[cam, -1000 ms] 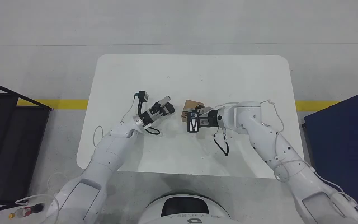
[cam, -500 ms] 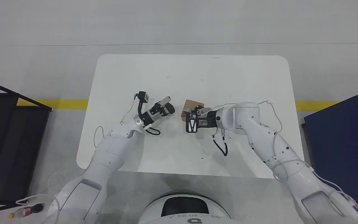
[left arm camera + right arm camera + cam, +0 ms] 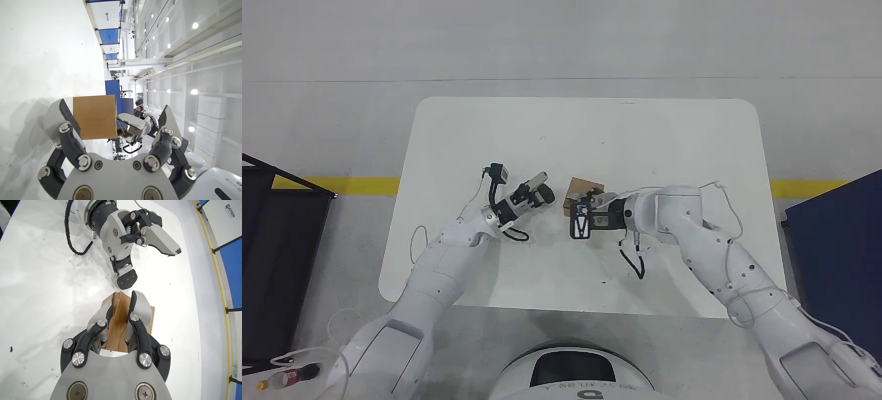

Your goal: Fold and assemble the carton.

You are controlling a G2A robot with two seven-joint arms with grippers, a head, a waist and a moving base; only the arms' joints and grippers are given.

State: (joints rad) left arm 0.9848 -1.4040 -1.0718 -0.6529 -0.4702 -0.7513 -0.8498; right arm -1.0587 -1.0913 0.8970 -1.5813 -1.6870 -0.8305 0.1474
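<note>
The small brown cardboard carton (image 3: 586, 187) sits near the middle of the white rounded table (image 3: 492, 130), between the two arms. The right gripper (image 3: 122, 294) is partly open over the flaps along the carton's top, with a clear gap between its ribbed pads. The left gripper (image 3: 113, 104) is released and spread wide, facing the carton from the other side; in the left wrist view a flat brown side panel sits in the gap between its fingers, and in the right wrist view one dark pad hangs just beside the carton's near edge, though whether it touches cannot be made out. Over the last second the top view shows the right arm easing a little toward the left arm and toward the robot, its wrist drawn along with it; the carton has scarcely moved and the left gripper has kept its place. That small inward draw looks like a flap being worked over while the left side waits to brace or pinch; by my reading the assembly is partway, the body squared up but the flap not yet laid down. The next move likely calls for the left fingers to close on the panel; if the right gripper slips, the light board may spring back.
</note>
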